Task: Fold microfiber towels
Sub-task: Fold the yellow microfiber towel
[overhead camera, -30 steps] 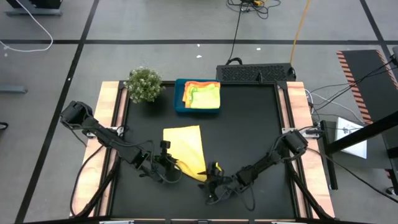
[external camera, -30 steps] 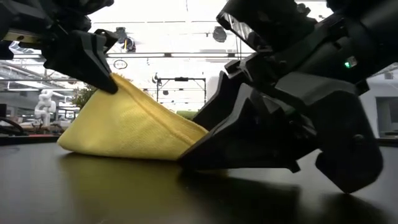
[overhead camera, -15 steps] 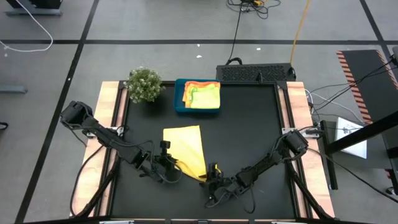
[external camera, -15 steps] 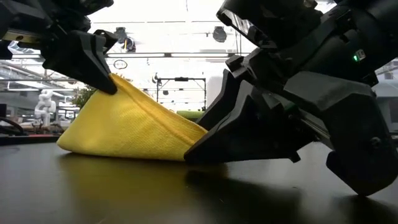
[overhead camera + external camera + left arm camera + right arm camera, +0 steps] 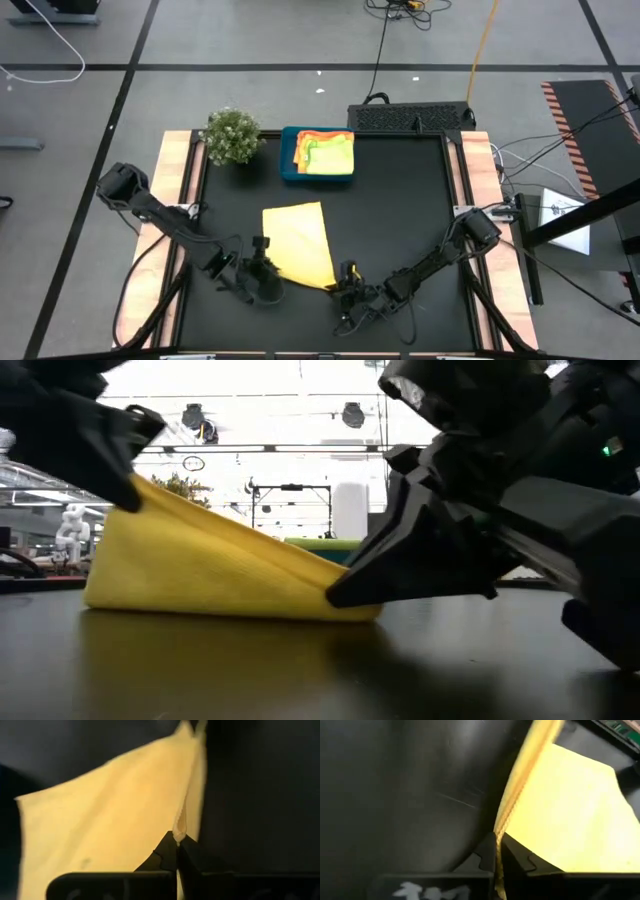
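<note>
Black matting covers the counter [image 5: 400, 200], framed by pale wood rails, with grey floor and cables around it. At lower centre of the high view lies a yellow towel [image 5: 298, 240], spread mostly flat, its near edge lifted off the mat. In the low view that edge rises as a slanted sheet from lower right up to upper left.

Both near corners are pinched. The left gripper [image 5: 268, 275] sits at the towel's lower left corner, closed tight on the hem, which the left wrist view shows clamped between the tips. The right gripper [image 5: 343, 284] sits at the lower right corner, likewise closed on the cloth edge, seen thin and upright between its tips in the right wrist view.

Further up, at upper centre, a blue tray [image 5: 288, 168] holds a stack of towels [image 5: 325, 152], orange, yellow and lime green. A small plant [image 5: 231, 134] stands just left of it.

Judging by this, the fold of this towel is under way: both corners are gripped, the cloth is already doubled over once.
</note>
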Controlling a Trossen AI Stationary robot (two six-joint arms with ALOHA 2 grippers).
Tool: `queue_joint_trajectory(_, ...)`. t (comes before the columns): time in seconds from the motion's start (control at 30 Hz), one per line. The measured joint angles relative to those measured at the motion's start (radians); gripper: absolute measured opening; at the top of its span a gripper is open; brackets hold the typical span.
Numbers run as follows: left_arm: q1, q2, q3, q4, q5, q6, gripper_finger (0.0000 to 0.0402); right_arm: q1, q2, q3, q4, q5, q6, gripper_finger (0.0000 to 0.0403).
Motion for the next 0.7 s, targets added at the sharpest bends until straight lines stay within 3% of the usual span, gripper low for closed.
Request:
queue_joint_trajectory(0.1,-0.063,0.000,0.000,-0.019,0.001,-0.048,0.0001,0.001,-0.016,0.005,0.014,-0.008,-0.003,0.0003)
queue_joint_trajectory(0.27,-0.174,0.002,0.000,-0.030,-0.001,-0.111,0.0001,-0.011,-0.004,0.089,0.011,-0.114,-0.025,0.0001)
queue_joint_trajectory(0.57,-0.333,0.003,0.000,-0.050,-0.015,-0.210,0.0001,-0.012,0.014,0.202,-0.011,-0.168,-0.029,0.0001)
queue_joint_trajectory(0.7,-0.384,0.002,0.000,-0.103,-0.159,-0.231,0.0001,-0.018,0.014,0.212,0.019,-0.189,-0.074,0.0001)
